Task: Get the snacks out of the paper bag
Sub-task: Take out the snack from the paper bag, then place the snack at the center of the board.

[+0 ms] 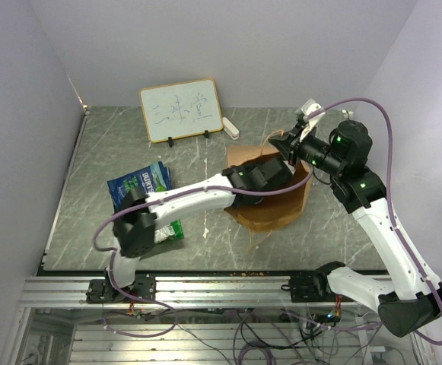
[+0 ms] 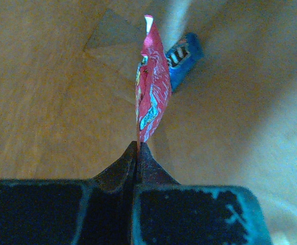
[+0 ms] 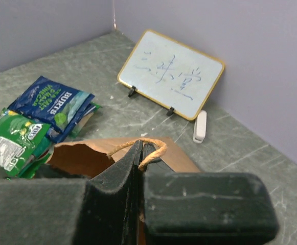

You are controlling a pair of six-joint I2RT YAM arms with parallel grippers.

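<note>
A: While it's inside the paper bag (image 2: 46, 102), what's the left gripper (image 2: 138, 149) doing?
B: Fingers clamped on red packet (image 2: 151, 87); blue packet (image 2: 183, 58) lies deeper in. Right gripper (image 3: 140, 148) pinched tight on handle (image 3: 156, 150).

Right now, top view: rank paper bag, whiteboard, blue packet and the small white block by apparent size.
1. paper bag, partly covered
2. whiteboard
3. blue packet, partly covered
4. small white block

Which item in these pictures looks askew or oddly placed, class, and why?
The paper bag sits tilted, its loop handle pinched by the right hand. Apart from it, the green and blue snacks lie in an untidy overlapping pile.
</note>
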